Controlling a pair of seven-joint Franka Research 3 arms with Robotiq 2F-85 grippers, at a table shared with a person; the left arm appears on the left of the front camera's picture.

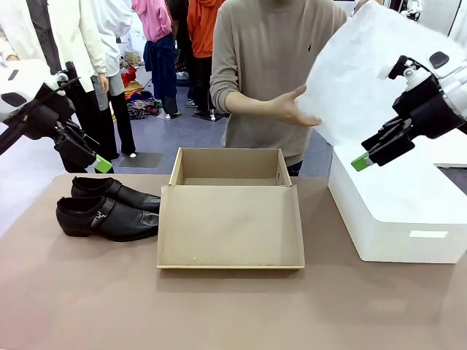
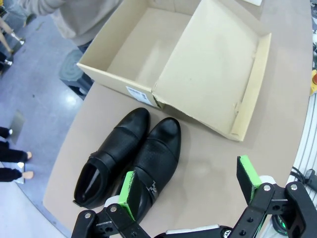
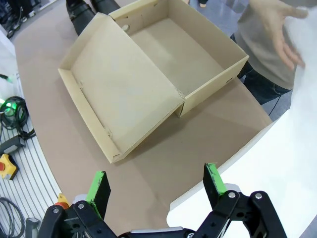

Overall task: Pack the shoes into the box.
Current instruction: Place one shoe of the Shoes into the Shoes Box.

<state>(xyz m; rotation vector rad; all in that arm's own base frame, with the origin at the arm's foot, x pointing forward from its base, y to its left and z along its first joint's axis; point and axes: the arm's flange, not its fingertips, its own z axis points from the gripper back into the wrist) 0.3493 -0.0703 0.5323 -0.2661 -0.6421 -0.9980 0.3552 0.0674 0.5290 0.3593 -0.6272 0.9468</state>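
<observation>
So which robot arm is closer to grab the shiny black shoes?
Probably the left. The open left gripper hangs over the glossy black leather shoes; the right gripper sits beyond the brown cardboard box.

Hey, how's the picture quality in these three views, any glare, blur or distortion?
Front view: sharp, evenly lit; white block nearly blown out. Left wrist view: wide-angle bend in the table edge, soft sheen on the shoes. Right wrist view: person's hand slightly blurred, box sharp.

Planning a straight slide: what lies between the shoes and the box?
Nothing but a strip of bare table separates the toes of the shoes from the box, as seen in the left wrist view.
</observation>
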